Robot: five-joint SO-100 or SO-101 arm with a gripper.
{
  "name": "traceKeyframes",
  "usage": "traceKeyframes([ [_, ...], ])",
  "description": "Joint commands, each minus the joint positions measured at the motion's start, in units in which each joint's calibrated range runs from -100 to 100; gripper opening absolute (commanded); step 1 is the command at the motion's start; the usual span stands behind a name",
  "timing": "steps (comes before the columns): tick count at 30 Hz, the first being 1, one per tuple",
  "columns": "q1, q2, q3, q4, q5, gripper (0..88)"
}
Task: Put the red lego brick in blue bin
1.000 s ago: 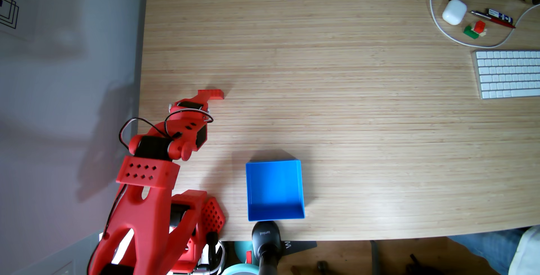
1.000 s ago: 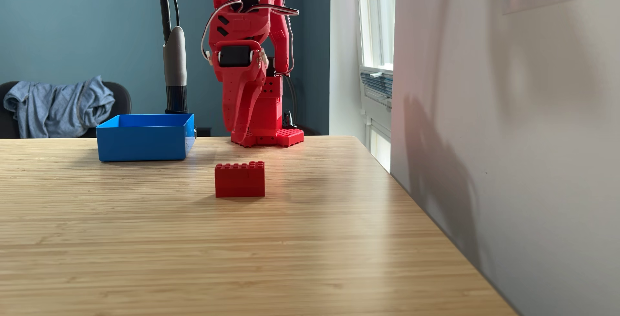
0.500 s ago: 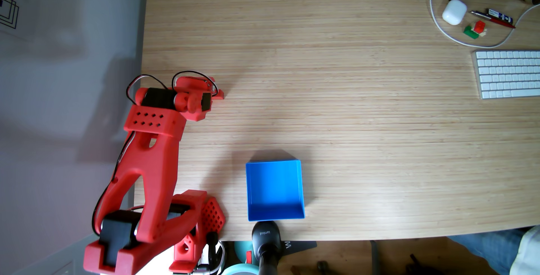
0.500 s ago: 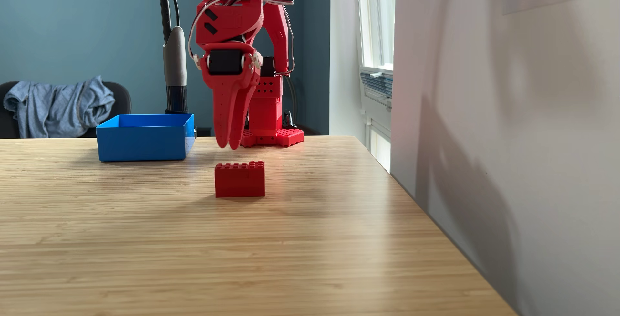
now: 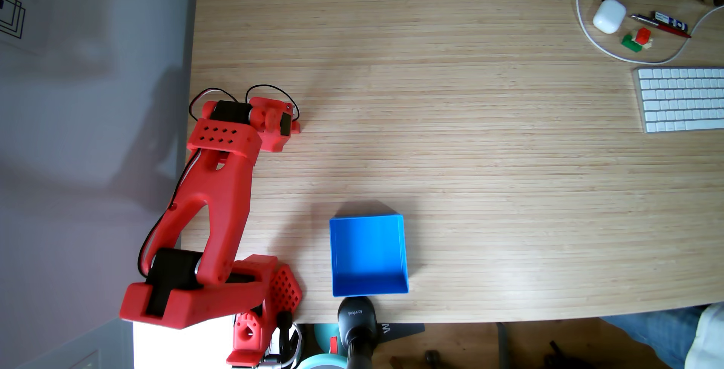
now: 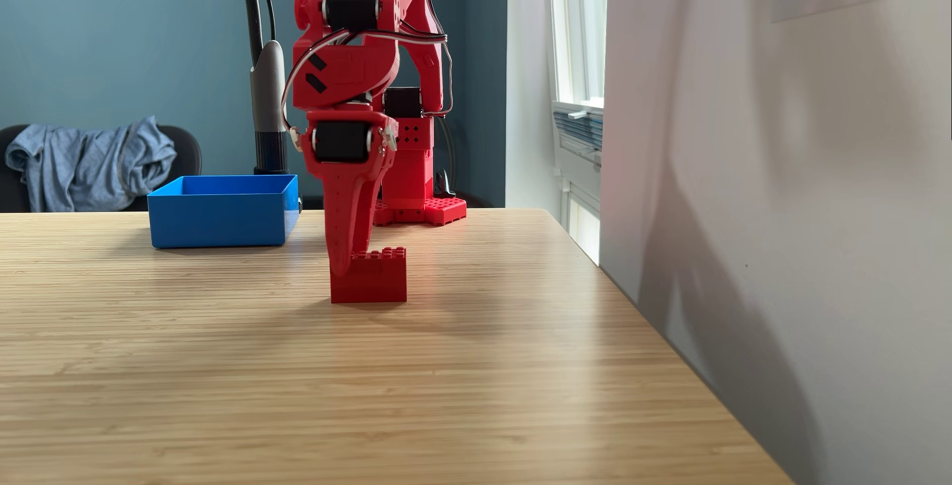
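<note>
Gripper (image 6: pixel 341 268), whose finger gap cannot be told, overlaps the red lego brick's (image 6: pixel 378 281) left end; the blue bin (image 6: pixel 216 225) stands well apart across bare tabletop (image 6: pixel 360 387).

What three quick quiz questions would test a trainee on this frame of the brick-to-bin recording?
1. True or false: the brick already lies inside the bin.
2. Multiple choice: in the low fixed view, the gripper has its tip at the brick's A) left end, B) right end, C) far above it.
3. Fill in: in the high fixed view, the white keyboard sits at the ___ edge of the picture.

Key
1. False: the brick stands on the table, apart from the bin.
2. A. Whether the jaws grip it cannot be told.
3. right
</note>
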Motion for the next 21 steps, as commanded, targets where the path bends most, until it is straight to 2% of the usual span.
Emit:
traceKeyframes([
  [1, -0.51, -0.09, -4.10, 0.18, -0.05, 19.1],
  [11, -2.53, 3.97, -6.10, 0.10, -0.39, 15.5],
  [16, -2.46, 4.30, -6.55, 0.10, -0.68, 1.6],
  [21, -2.10, 4.30, -6.73, 0.10, -1.03, 0.1],
])
